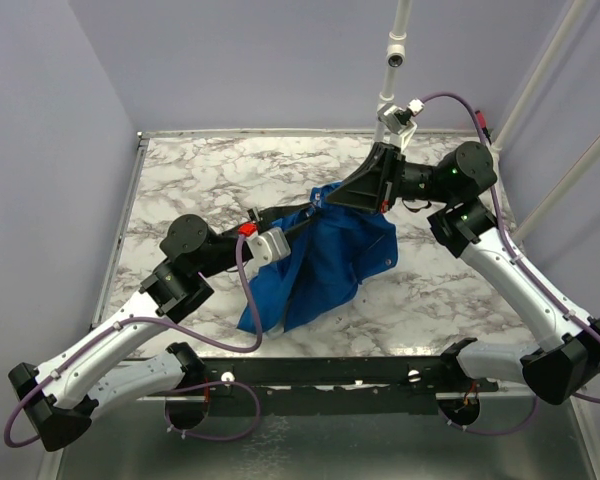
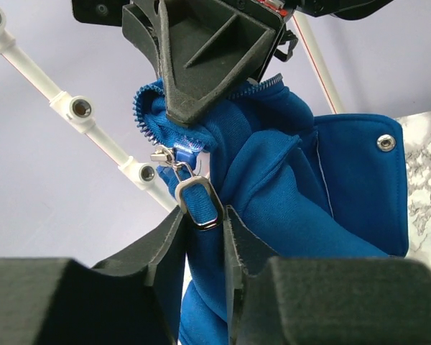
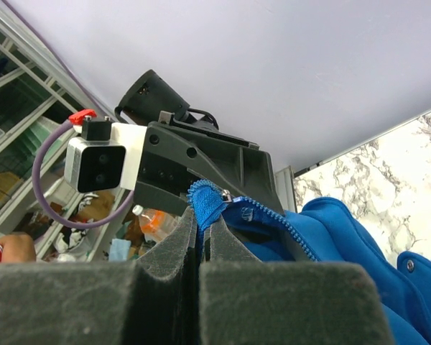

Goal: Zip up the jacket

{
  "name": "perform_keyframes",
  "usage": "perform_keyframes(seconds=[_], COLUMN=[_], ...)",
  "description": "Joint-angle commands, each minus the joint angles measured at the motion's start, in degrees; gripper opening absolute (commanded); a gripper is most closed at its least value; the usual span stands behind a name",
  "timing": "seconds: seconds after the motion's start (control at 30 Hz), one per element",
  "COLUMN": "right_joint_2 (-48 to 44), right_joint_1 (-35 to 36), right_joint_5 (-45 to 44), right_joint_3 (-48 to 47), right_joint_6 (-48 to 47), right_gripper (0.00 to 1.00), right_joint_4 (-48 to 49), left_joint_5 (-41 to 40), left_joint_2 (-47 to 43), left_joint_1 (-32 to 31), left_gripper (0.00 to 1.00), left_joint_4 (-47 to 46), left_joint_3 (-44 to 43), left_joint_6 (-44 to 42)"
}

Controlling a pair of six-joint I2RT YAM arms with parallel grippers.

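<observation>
Right gripper (image 3: 200, 224): jaws closed tight, pinching top edge of jacket (image 1: 330, 262), over middle of table. Left gripper (image 2: 205, 219): jaws narrow, flanking zipper pull (image 2: 199, 201); firm hold cannot tell.

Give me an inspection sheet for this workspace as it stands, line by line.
surface: marble table, grey-veined.
job's things: blue jacket, lifted at one end; zipper pull just below the right gripper.
clutter: nothing seen.
grippers: right gripper shut on the jacket's zipper edge; left gripper fingers flank the zipper pull, grip unclear.
cables: purple cables along both arms, one loop loose by the left arm.
surroundings: pale walls, white pipe frame.
</observation>
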State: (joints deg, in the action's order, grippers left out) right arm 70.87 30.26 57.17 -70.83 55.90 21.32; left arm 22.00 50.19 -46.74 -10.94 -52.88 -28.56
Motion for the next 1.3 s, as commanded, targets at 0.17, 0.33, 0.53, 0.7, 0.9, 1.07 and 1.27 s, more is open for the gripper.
perform_keyframes(seconds=[0.17, 0.33, 0.53, 0.7, 0.9, 1.07, 1.27], right_joint_2=[-1.6, -2.1, -1.3, 0.2, 1.1, 2.0, 2.2], right_joint_1=[-2.4, -4.1, -4.6, -4.6, -4.7, -4.6, -4.6], right_joint_5=[-1.4, -1.5, -1.4, 1.0, 3.7, 5.3, 5.4], right_joint_3=[2.4, 4.1, 4.5, 5.7, 6.1, 6.4, 6.6], right_joint_6=[2.4, 3.6, 5.5, 9.5, 11.4, 11.4, 12.1], right_gripper=[0.01, 0.01, 0.01, 0.01, 0.01, 0.01, 0.01], right_joint_4=[3.1, 3.1, 4.8, 10.3, 10.5, 7.7, 8.9], left_joint_5=[-2.8, -2.7, -1.2, -0.4, 0.3, -0.8, -4.0], left_joint_2=[-0.2, -0.4, 0.0, 0.7, 1.1, 1.3, 1.2], left_joint_1=[-0.1, -0.1, -0.1, -0.3, -1.0, -1.4, -2.1], left_gripper=[0.17, 0.15, 0.15, 0.15, 0.14, 0.15, 0.21], left_joint_4=[0.5, -0.5, -2.0, -3.6, -3.9, -5.2, -6.2], left_joint_3=[-0.7, -0.7, -0.7, -0.5, -0.1, 0.4, 0.6], left_joint_6=[-2.0, -1.5, -0.9, -1.6, -4.5, -6.3, -8.0])
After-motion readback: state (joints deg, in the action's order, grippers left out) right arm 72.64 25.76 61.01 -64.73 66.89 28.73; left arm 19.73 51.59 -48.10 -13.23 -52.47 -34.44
